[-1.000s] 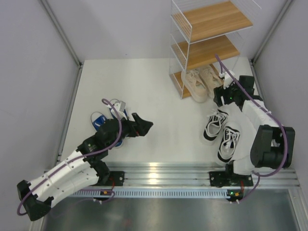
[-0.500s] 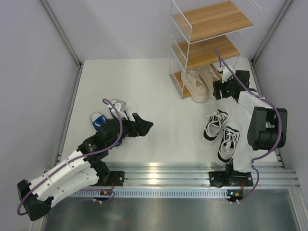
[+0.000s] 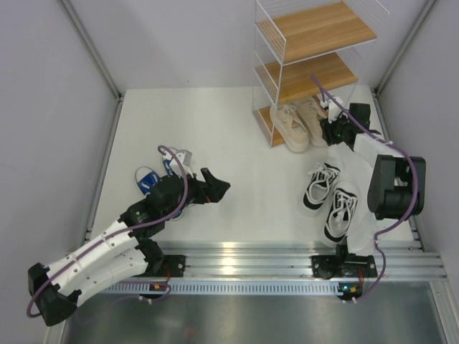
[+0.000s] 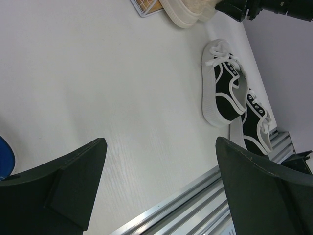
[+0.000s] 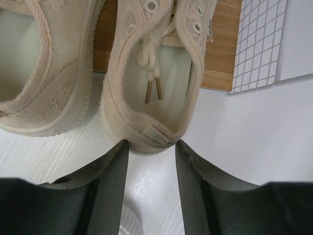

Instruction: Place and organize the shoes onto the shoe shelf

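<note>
The shoe shelf [image 3: 315, 43] stands at the back right. Two beige shoes [image 3: 290, 125] sit on its bottom tier with their heels sticking out. My right gripper [image 3: 333, 130] is open just behind the right beige shoe [image 5: 146, 93], its fingertips [image 5: 120, 152] on either side of the heel. Two black shoes [image 3: 320, 186] lie on the table in front of the right arm and also show in the left wrist view [image 4: 222, 83]. Two blue shoes [image 3: 148, 177] lie beside my left arm. My left gripper [image 3: 216, 188] is open and empty, high over the table [image 4: 160, 142].
The shelf's two upper tiers [image 3: 308, 75] hold nothing. Grey walls close in the table on the left, back and right. A metal rail [image 3: 244, 258] runs along the near edge. The shelf's white wire side [image 5: 259, 44] stands right of the beige shoe.
My right gripper has moved toward the shelf, up to the heel of the right beige shoe. My left arm has shifted only slightly.
</note>
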Robot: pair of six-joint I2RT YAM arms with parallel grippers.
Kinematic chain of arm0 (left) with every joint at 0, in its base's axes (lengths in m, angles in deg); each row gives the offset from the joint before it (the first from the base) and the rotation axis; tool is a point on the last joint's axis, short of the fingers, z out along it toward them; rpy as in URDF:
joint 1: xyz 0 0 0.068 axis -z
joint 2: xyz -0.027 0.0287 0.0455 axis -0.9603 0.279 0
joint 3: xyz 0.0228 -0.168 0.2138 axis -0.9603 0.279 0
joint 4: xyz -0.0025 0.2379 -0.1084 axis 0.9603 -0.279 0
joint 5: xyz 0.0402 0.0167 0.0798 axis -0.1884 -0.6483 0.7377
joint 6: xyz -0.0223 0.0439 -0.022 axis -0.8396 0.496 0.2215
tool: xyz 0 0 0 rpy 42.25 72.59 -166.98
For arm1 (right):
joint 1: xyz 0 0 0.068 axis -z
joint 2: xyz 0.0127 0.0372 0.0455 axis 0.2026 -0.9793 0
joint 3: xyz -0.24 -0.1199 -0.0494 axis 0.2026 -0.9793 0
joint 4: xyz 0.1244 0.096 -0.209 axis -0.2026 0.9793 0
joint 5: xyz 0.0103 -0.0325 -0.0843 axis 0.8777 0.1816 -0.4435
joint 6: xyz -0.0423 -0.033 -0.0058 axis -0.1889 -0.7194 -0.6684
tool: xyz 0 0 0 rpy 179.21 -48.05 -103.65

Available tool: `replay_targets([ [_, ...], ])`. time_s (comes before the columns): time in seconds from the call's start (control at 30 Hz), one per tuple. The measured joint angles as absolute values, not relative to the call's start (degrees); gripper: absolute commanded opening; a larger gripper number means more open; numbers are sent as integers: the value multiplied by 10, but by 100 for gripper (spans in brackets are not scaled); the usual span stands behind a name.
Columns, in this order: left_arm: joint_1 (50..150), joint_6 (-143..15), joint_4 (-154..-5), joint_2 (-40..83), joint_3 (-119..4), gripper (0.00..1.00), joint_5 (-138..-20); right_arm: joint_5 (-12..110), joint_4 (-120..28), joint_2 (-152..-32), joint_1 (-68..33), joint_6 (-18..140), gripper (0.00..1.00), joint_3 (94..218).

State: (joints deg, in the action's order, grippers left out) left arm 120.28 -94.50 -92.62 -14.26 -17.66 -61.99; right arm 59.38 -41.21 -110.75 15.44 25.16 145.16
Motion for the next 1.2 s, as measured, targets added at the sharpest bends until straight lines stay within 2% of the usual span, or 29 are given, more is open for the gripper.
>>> replay_targets([
  [0.4, 1201, -945, -921, -131, -177, 98, -625, 600, -419, -1108, 154, 223, 28, 1452],
  [0.5, 1201, -945, -921, -130, -177, 98, -625, 600, -424, -1108, 154, 223, 28, 1452],
  [0.57, 1201, -945, -921, -130, -177, 98, -625, 601, -426, -1108, 154, 223, 32, 1452],
  [0.6, 1201, -945, -921, -130, -177, 98, -625, 602, -427, -1108, 154, 223, 41, 1452],
  [0.7, 1200, -945, -921, -130, -177, 98, -625, 602, -432, -1108, 154, 224, 55, 1452],
  [0.8, 1200, -945, -921, -131, -177, 98, -625, 596, -438, -1106, 155, 223, 62, 1450],
  [1.0, 1200, -940, -919, -138, -177, 98, -633, 594, -418, -1044, 164, 222, 69, 1420],
  [1.2, 1200, -930, -873, -130, -171, 98, -695, 629, -304, -914, 195, 217, 71, 1413],
])
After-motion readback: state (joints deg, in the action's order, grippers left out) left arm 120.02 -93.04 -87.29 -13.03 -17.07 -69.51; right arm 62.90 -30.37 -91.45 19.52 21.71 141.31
